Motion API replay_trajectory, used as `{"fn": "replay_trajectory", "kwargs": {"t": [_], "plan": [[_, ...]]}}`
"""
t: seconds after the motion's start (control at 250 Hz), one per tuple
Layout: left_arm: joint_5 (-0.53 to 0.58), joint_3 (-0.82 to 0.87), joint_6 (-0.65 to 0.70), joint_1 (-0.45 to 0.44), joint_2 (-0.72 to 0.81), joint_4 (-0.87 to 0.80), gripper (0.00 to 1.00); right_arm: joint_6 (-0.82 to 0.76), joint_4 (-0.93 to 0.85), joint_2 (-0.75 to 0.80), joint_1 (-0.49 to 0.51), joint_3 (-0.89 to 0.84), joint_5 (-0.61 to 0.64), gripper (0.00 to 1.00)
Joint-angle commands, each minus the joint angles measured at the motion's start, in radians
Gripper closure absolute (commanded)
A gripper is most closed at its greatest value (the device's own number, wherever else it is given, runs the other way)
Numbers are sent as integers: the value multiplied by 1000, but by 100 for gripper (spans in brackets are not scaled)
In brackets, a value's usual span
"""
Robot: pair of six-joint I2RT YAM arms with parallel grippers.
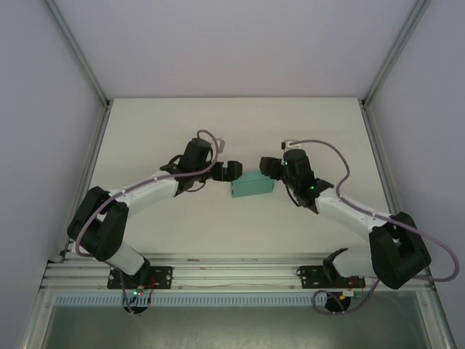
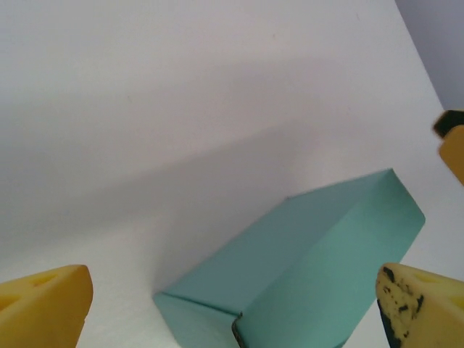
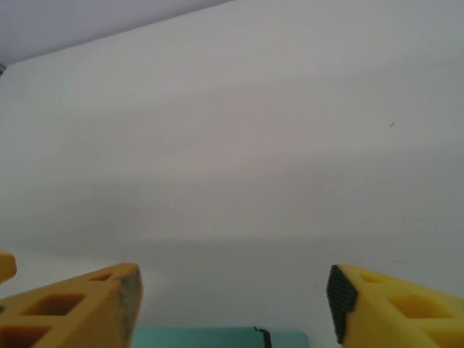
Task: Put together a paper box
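Observation:
The paper box (image 1: 252,185) is a small closed teal-green rectangular box lying flat on the white table, between my two grippers. My left gripper (image 1: 230,171) hovers at the box's left end, its jaws open. In the left wrist view the paper box (image 2: 312,268) lies just ahead of the left gripper (image 2: 235,312), whose yellow fingers (image 2: 43,304) stand wide apart and pinch nothing. My right gripper (image 1: 270,167) is at the box's far right corner. In the right wrist view the right gripper (image 3: 232,304) is open, with the paper box's edge (image 3: 217,338) low between its fingers (image 3: 395,304).
White table (image 1: 182,225) with grey walls and metal frame posts (image 1: 80,51) around it. An aluminium rail (image 1: 232,273) carries both arm bases at the near edge. A yellow fingertip of the other gripper (image 2: 453,148) shows at the right edge of the left wrist view.

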State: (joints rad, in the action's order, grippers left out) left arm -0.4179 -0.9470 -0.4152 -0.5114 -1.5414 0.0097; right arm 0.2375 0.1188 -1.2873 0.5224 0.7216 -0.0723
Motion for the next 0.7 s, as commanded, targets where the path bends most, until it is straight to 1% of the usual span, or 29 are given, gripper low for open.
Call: {"fn": "replay_trajectory", "kwargs": {"t": [0.0,0.052,0.092,0.128,0.192,0.236,0.316,0.372,0.504,0.596,0.644,0.7], "plan": [[155,-72,75,-1,75,-114,0,-172,-211,16,-5,90,-14,20],[241,-88,85,0,93,-149,0,-322,-257,6,-5,121,-130,15],[312,-92,89,2,107,-174,0,-471,-310,-6,-4,144,-240,12],[360,-84,92,5,122,-184,0,-621,-383,-23,-5,168,-341,1],[411,-54,92,18,153,-185,0,-877,-524,-63,-4,219,-468,0],[430,-29,90,29,174,-190,0,-999,-583,-98,-5,257,-493,0],[463,24,78,48,217,-203,0,-1152,-673,-181,0,340,-501,0],[494,64,56,59,249,-213,0,-1222,-730,-247,5,407,-493,0],[518,153,26,73,322,-215,0,-1320,-753,-376,12,498,-443,0],[497,205,4,74,342,-176,0,-1364,-803,-463,28,571,-423,0],[479,216,-5,74,341,-170,0,-1384,-841,-503,39,605,-401,3],[482,217,-16,76,333,-174,0,-1393,-864,-539,51,638,-359,10]]}}
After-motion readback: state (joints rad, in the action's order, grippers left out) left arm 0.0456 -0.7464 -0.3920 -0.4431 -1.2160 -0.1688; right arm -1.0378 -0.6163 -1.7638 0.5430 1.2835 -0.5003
